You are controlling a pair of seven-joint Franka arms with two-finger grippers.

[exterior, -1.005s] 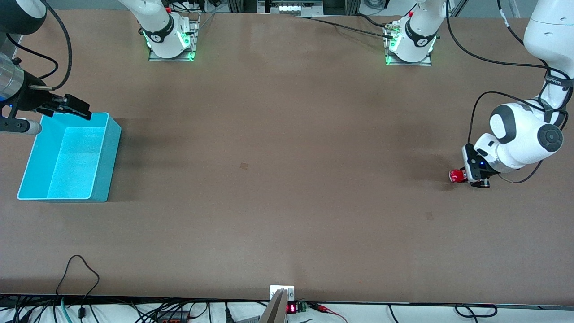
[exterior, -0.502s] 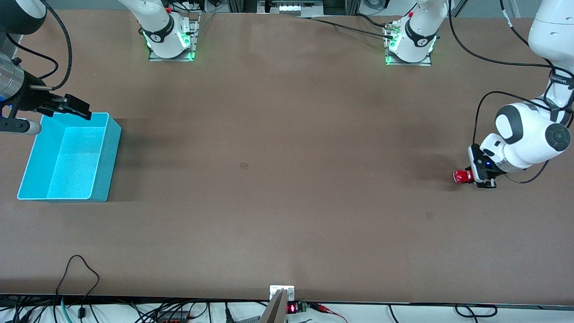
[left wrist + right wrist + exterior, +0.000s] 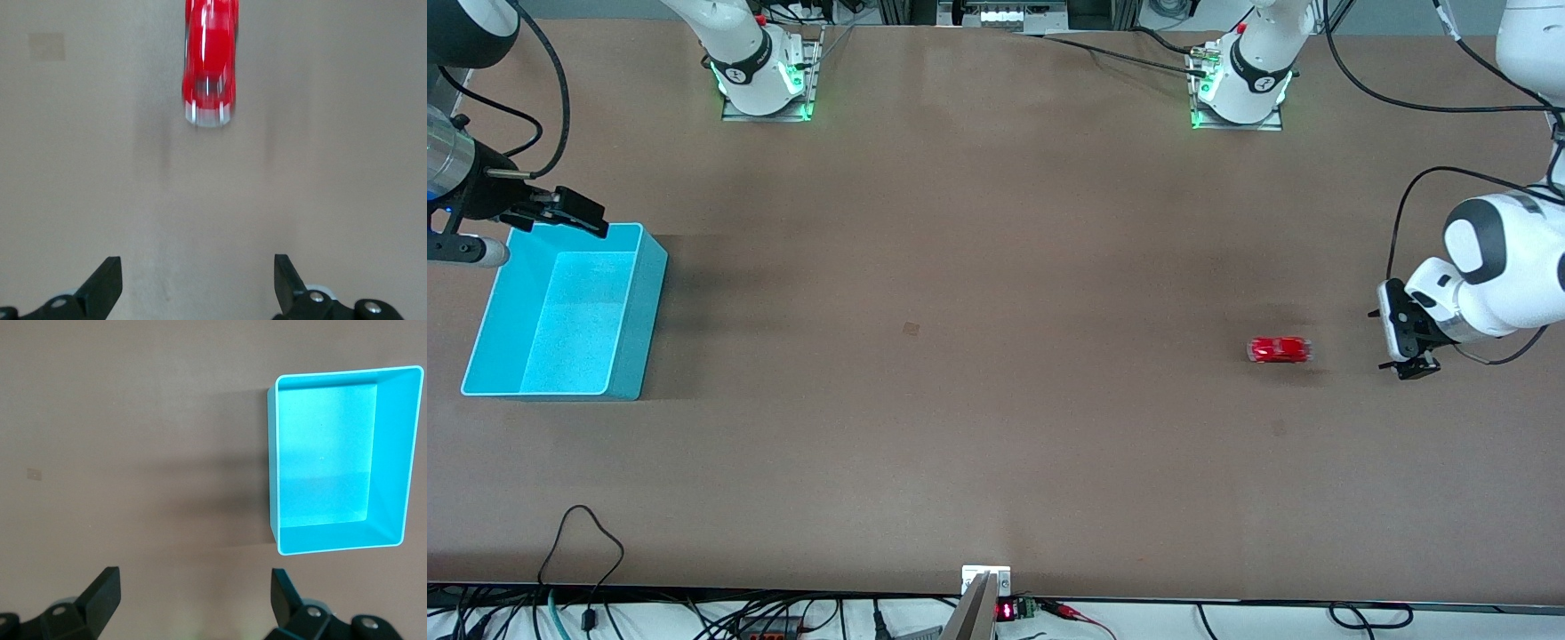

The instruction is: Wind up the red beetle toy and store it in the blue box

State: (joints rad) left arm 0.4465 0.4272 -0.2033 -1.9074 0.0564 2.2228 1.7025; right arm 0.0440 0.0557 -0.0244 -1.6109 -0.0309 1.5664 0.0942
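The beetle (image 3: 1279,349) sits alone on the bare table (image 3: 996,427), toward the left arm's end, clear of the left claw (image 3: 1403,342) and touching nothing; its outline is smeared in both the front and left wrist views; in the left wrist view the beetle (image 3: 209,63) lies straight ahead of the claw, lined up with the gap between the fingers (image 3: 103,288), its silvery bumper facing them. The left claw (image 3: 197,283) is spread wide and holds nothing; it hangs low over the table near the left arm's end, with open tabletop between it and the beetle.

The box (image 3: 560,311) stands at the right arm's end of the table, well apart from the beetle, open top up, nothing inside it. The right claw (image 3: 560,212) hovers over the box's wall farthest from the front camera; the right wrist view shows its fingers (image 3: 100,597) parted and empty, with the box (image 3: 340,460) ahead of them and off to one side; the right arm waits there.
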